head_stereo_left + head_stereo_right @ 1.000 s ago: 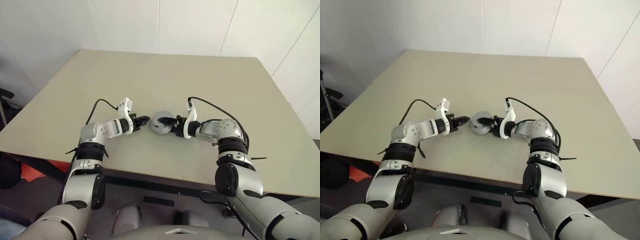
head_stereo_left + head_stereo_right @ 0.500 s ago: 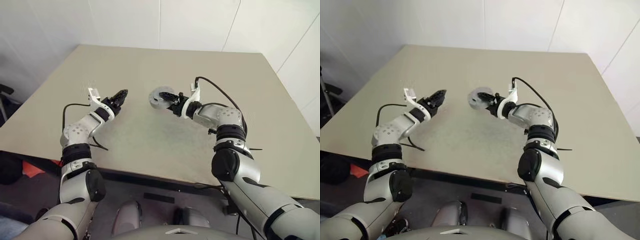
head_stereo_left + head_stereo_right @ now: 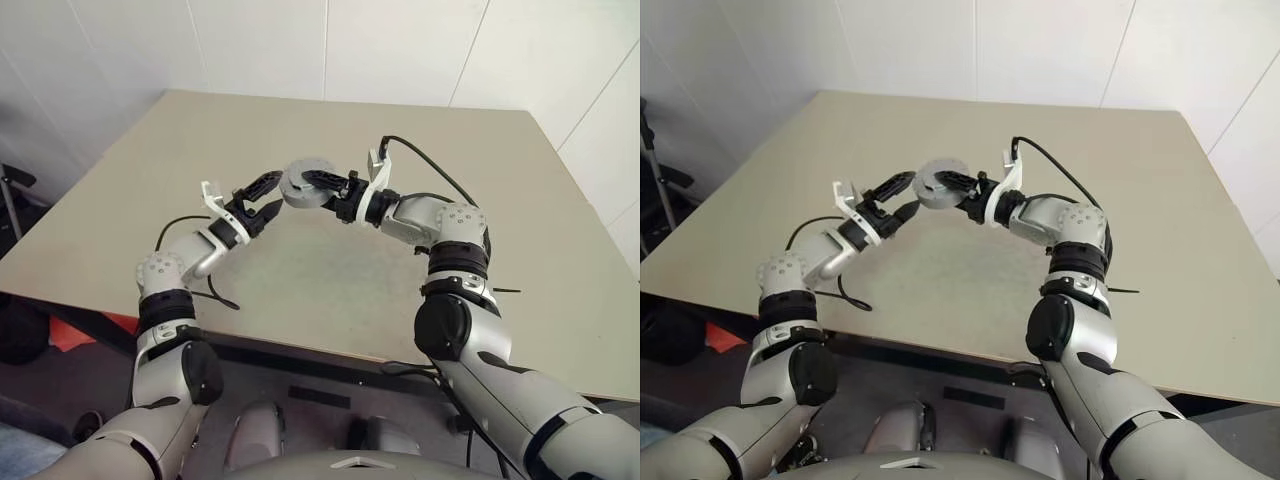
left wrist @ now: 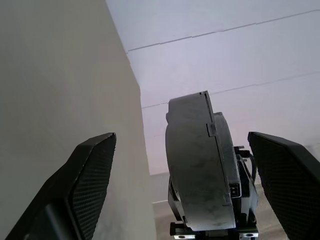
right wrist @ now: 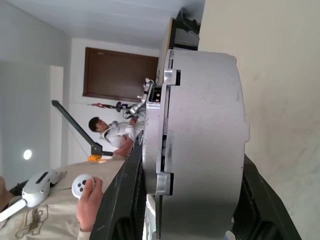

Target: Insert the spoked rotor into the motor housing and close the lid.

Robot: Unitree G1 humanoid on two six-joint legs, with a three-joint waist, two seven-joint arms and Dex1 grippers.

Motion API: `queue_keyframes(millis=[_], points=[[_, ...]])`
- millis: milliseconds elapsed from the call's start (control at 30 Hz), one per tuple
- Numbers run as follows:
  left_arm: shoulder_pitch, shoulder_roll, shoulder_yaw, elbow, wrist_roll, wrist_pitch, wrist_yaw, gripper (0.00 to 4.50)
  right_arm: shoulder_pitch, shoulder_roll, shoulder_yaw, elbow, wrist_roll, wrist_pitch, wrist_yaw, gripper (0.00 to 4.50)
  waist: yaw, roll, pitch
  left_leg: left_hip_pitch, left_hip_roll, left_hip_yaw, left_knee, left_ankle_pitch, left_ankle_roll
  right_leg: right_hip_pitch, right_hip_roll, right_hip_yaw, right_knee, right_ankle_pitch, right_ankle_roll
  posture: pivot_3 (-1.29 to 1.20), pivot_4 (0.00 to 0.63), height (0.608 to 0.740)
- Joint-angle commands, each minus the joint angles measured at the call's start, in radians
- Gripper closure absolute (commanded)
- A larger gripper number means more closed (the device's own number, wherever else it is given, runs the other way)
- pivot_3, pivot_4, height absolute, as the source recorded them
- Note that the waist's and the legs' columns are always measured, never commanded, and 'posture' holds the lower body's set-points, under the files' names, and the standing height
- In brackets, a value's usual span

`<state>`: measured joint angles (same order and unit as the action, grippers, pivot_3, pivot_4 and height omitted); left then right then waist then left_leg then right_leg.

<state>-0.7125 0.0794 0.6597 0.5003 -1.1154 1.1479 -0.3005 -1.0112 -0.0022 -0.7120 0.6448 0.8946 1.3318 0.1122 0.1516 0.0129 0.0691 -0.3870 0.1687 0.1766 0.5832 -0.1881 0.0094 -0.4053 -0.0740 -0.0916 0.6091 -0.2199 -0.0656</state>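
White walls back the beige counter (image 3: 400,270); above it the right tool (image 3: 322,186) grips the closed motor housing (image 3: 303,181) edge-on, likely presenting it for handover; the left tool (image 3: 265,196), fingers spread wide and empty, flanks it without touching.

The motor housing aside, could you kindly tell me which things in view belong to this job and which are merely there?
Belonging to the job:
- motor housing with its lid closed, held above the table in the right gripper
- left gripper, jaws open beside the housing

Merely there:
- table
- a person's hand holding a white controller, in the right wrist view
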Motion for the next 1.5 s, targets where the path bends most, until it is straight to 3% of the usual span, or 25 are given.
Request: queue_keyframes(millis=[33,367,733,833,1033,1467,1500], points=[[-0.028,-0.004,0.001,0.001,-0.064,0.036,-0.008,0.02,-0.022,0.007,-0.003,-0.067,0.064,0.013,-0.001,2.42,0.0,0.0,0.0,0.0,0.0,0.0,0.0,0.0,0.0,0.0,0.0,0.0,0.0,0.0,0.0,0.0,0.0,0.74],[-0.079,-0.011,0.033,0.087,-0.122,0.0,-0.01,0.02,0.001,0.016,0.023,-0.1,0.071,0.029,0.001,2.42,0.0,0.0,0.0,0.0,0.0,0.0,0.0,0.0,-0.001,0.0,0.0,0.0,0.0,0.001,0.002,0.0,0.0,0.74],[-0.124,-0.019,0.001,0.161,-0.084,-0.046,-0.036,0.02,0.008,0.016,0.044,-0.118,0.066,0.011,0.005,2.42,0.0,0.0,0.0,0.0,-0.001,-0.001,0.0,0.0,-0.001,0.0,0.0,0.0,0.0,0.001,0.002,0.0,0.0,0.74],[-0.125,-0.017,-0.017,0.172,-0.066,-0.055,-0.043,0.58,0.011,0.017,0.053,-0.125,0.065,0.005,0.007,2.42,0.0,0.0,0.0,0.0,-0.001,-0.001,0.0,0.0,0.0,0.0,0.0,0.0,0.0,0.001,0.002,0.0,0.0,0.74],[-0.126,-0.01,-0.019,0.18,-0.057,-0.073,-0.053,2.31,0.015,0.017,0.062,-0.125,0.061,-0.01,0.008,2.42,0.0,0.0,0.0,0.0,-0.001,-0.001,0.0,0.0,0.0,0.0,0.0,0.0,0.0,0.001,0.002,0.0,0.0,0.74],[-0.124,-0.007,-0.021,0.184,-0.053,-0.073,-0.058,2.38,0.037,-0.002,0.129,-0.154,0.035,-0.045,0.061,2.42,0.001,0.0,0.0,0.0,-0.001,-0.001,0.0,0.0,0.0,0.0,0.0,0.0,0.001,0.001,0.002,0.0,0.0,0.74],[-0.123,-0.007,-0.021,0.184,-0.052,-0.074,-0.059,2.38,0.039,-0.004,0.135,-0.155,0.031,-0.052,0.064,1.72,0.001,0.0,0.0,0.0,-0.001,-0.001,0.001,0.0,0.0,0.0,0.0,0.0,0.001,0.001,0.002,0.0,0.0,0.74]])
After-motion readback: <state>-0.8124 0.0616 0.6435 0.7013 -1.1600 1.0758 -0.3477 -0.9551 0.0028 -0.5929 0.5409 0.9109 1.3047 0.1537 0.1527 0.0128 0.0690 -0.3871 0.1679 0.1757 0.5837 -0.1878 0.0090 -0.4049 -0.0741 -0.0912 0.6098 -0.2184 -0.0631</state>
